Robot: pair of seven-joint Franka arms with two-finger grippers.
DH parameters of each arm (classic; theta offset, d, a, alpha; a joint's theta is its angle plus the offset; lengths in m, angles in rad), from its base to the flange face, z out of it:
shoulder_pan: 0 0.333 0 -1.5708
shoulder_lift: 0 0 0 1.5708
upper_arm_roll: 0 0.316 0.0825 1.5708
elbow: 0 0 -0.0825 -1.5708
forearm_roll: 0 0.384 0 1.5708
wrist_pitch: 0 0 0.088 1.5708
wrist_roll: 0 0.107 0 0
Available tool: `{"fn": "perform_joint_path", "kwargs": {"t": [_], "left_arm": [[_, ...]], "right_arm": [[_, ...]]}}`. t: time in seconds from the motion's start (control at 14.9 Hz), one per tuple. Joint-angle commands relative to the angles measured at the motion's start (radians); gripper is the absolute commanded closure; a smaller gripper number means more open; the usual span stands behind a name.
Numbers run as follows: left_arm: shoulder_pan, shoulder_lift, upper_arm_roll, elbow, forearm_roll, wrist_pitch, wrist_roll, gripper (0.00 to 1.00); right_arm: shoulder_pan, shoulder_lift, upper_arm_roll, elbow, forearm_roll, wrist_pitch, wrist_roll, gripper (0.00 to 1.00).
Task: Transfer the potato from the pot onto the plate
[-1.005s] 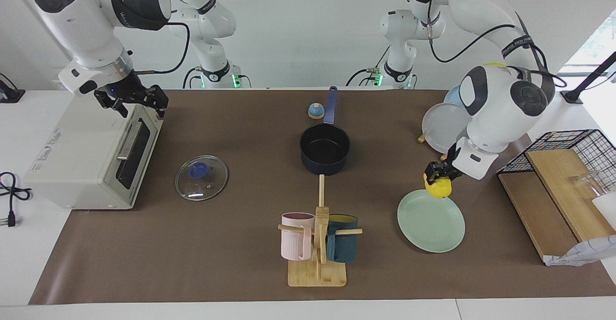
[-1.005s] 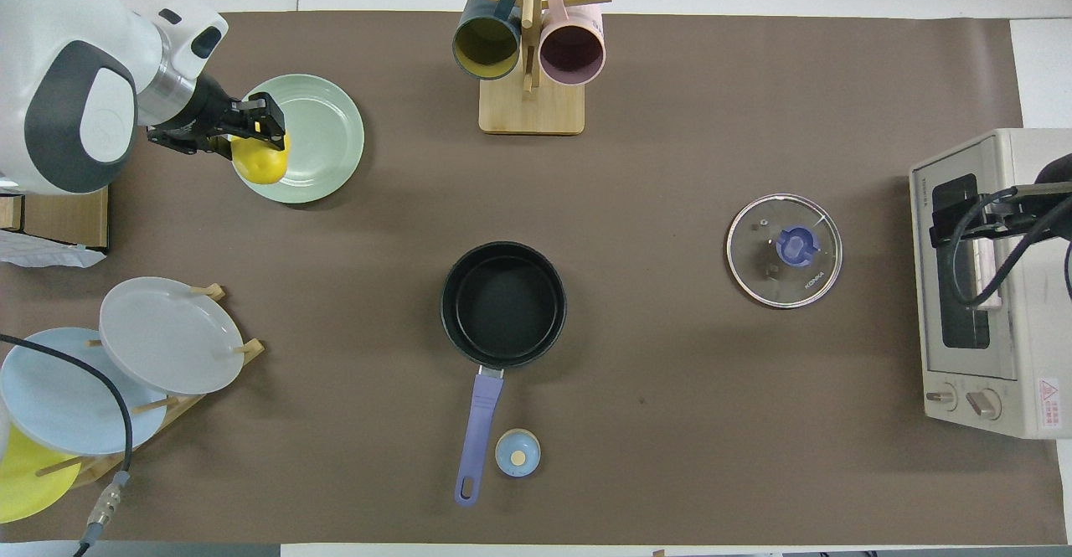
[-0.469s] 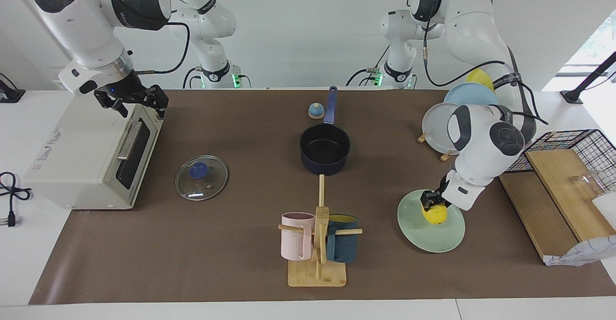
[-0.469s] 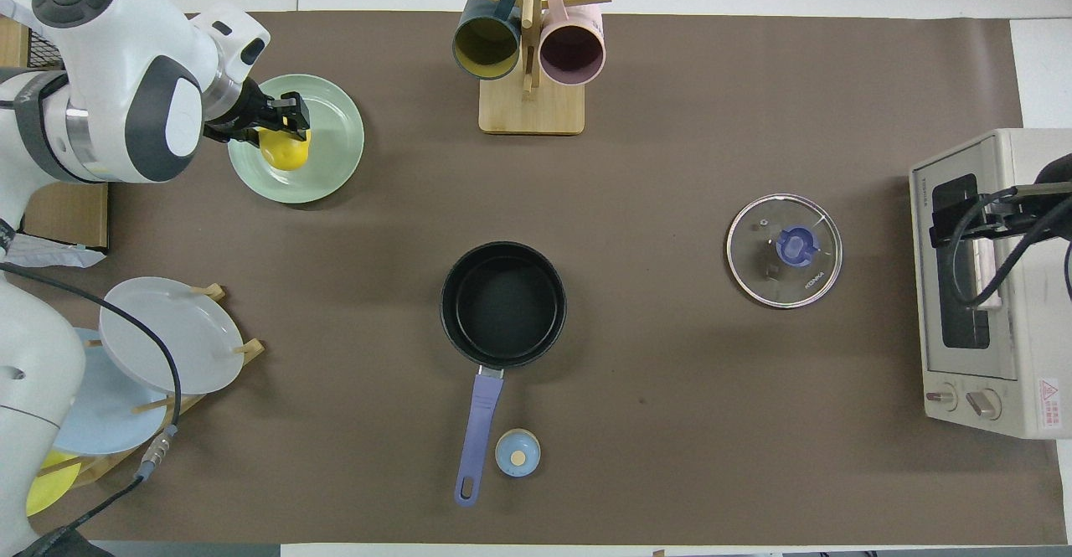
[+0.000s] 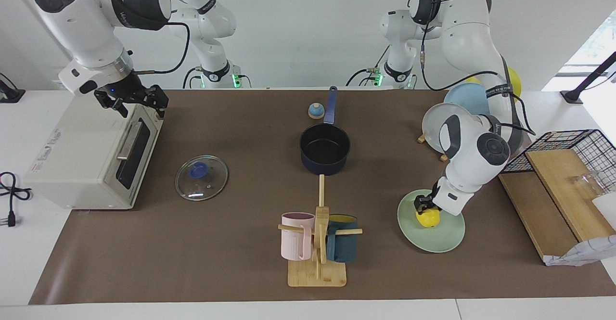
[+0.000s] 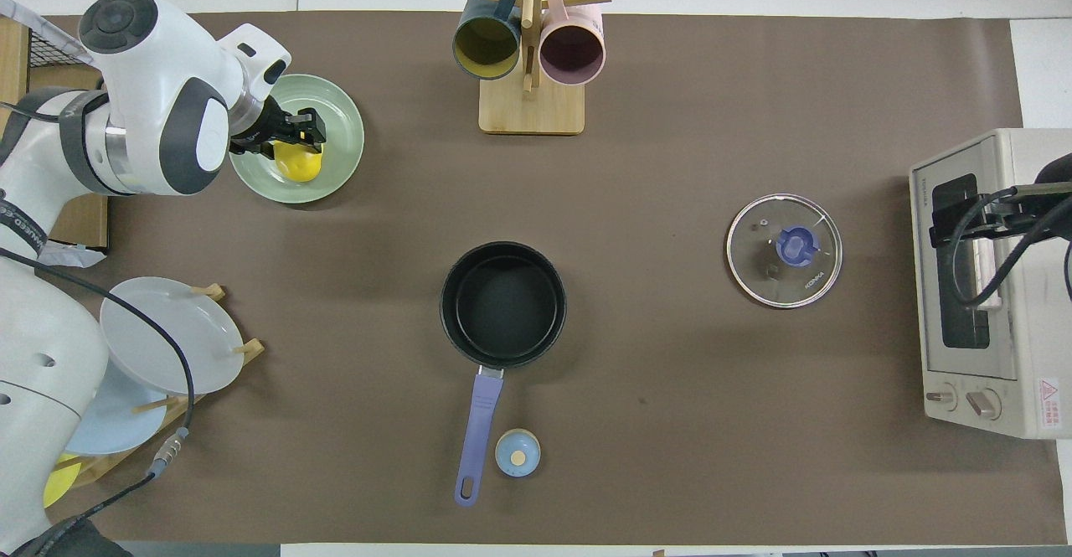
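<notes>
The yellow potato lies on the mint-green plate, which sits toward the left arm's end of the table. My left gripper is low over the plate, right at the potato's top and touching it. The dark navy pot stands mid-table with nothing inside, its blue handle pointing toward the robots. My right gripper waits open above the top front edge of the toaster oven.
A glass lid lies between the oven and the pot. A wooden mug rack holds a pink and a teal mug. A small blue bell sits by the pot handle. A plate rack and a wire basket flank the left arm.
The left arm has come down and carried the potato from above the plate's rim onto the plate. The right arm has stayed still.
</notes>
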Motion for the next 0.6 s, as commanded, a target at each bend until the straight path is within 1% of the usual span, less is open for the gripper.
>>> {"fn": "perform_joint_path", "kwargs": {"t": [0.0, 0.13, 0.2, 0.33, 0.54], "left_arm": [[0.004, -0.024, 0.004, 0.008, 0.023, -0.017, 0.006, 0.00], [0.007, -0.036, 0.007, 0.063, 0.023, -0.105, 0.006, 0.00], [0.008, -0.071, 0.009, 0.077, 0.013, -0.154, 0.006, 0.00], [0.008, -0.177, 0.010, 0.073, 0.019, -0.217, 0.000, 0.00], [0.005, -0.302, 0.041, 0.074, 0.020, -0.376, 0.006, 0.00]], "right_arm": [[-0.008, -0.015, 0.005, -0.012, 0.007, -0.004, 0.015, 0.00], [-0.008, -0.015, 0.005, -0.012, 0.007, -0.004, 0.015, 0.00], [-0.008, -0.015, 0.005, -0.012, 0.007, -0.004, 0.015, 0.00], [-0.008, -0.015, 0.005, -0.012, 0.007, -0.004, 0.015, 0.00], [-0.008, -0.015, 0.005, -0.012, 0.007, -0.004, 0.015, 0.00]]}}
